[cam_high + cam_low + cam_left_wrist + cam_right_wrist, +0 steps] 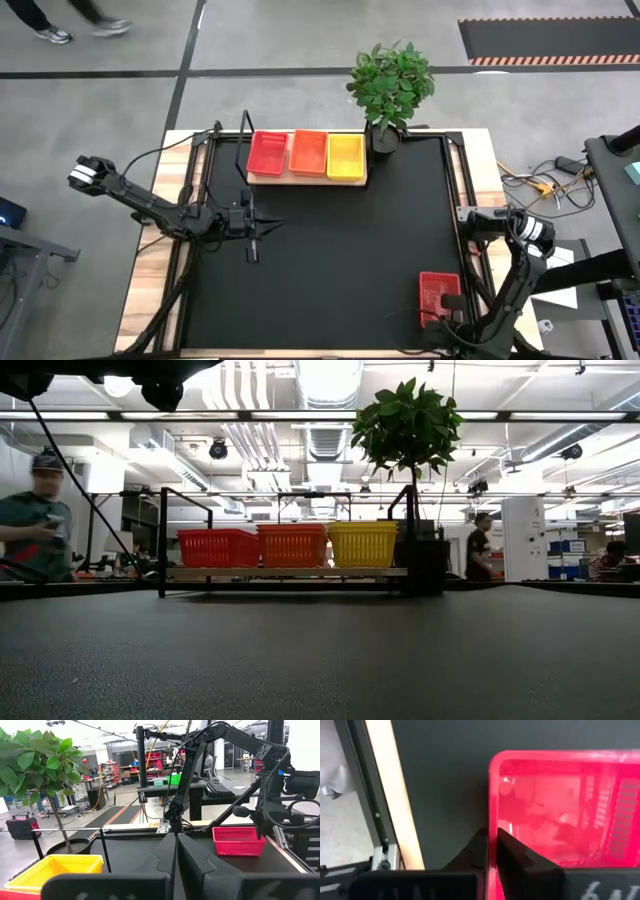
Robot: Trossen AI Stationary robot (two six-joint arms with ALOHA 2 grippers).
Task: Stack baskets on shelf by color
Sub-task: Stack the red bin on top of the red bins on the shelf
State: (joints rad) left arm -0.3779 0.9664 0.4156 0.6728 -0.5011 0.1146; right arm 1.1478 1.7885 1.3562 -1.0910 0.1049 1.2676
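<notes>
- Red plastic mesh basket [438,292], a small shallow rectangular one, sits alone near the front right corner of the black tabletop [330,260], well apart from the shelf.
- Light-wood shelf board with thin black metal frame [305,178] sits at the far side; on it I see a red pile [267,153], an orange pile [308,152] and a yellow pile [346,156] side by side. How many baskets are in each pile I can't tell.
- Right gripper [492,845] is at the loose red basket: in the right wrist view one dark finger is outside the rim, one inside, pinching the basket's wall at a corner.
- Left gripper [176,855] hangs over the left-middle of the table with its fingers pressed together, holding nothing, waiting.
- Step in hand, as I judge it: picking up the last loose basket, grasp just made, basket not yet lifted.
- Next move calls for: lift straight up keeping it level, carry across the table to the far left, lower squarely onto the red pile so it nests.
- Watch out: a corner pinch may let the basket tilt; the potted green plant [390,85] stands just beside the shelf's yellow end, and the frame upright is right at the red end.
</notes>
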